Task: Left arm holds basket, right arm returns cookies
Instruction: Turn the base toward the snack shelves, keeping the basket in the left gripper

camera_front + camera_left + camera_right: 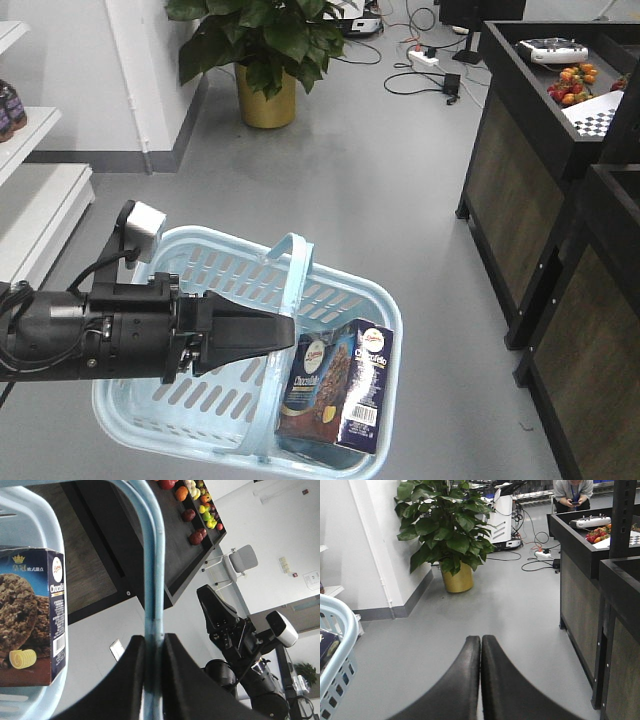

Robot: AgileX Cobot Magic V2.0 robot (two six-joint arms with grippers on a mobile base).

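Note:
The light blue basket (190, 262) hangs over the grey floor. My left gripper (288, 331) is shut on its arched handle (296, 262). In the left wrist view the handle (153, 555) runs up from between the fingertips of the left gripper (153, 638). The cookies (336, 394), a dark navy carton, stand upright in the basket's near right corner and also show in the left wrist view (31, 615). My right gripper (480, 639) is shut on nothing over bare floor, to the right of the basket's rim (342, 630). The right arm (235, 630) is apart from the basket.
A potted plant (265, 60) stands by the white wall at the back. Dark display counters (520, 180) with fruit (572, 85) line the right side. White shelves (30, 200) are at the left. Cables and a power strip (425, 60) lie behind. A person (572, 490) sits far back.

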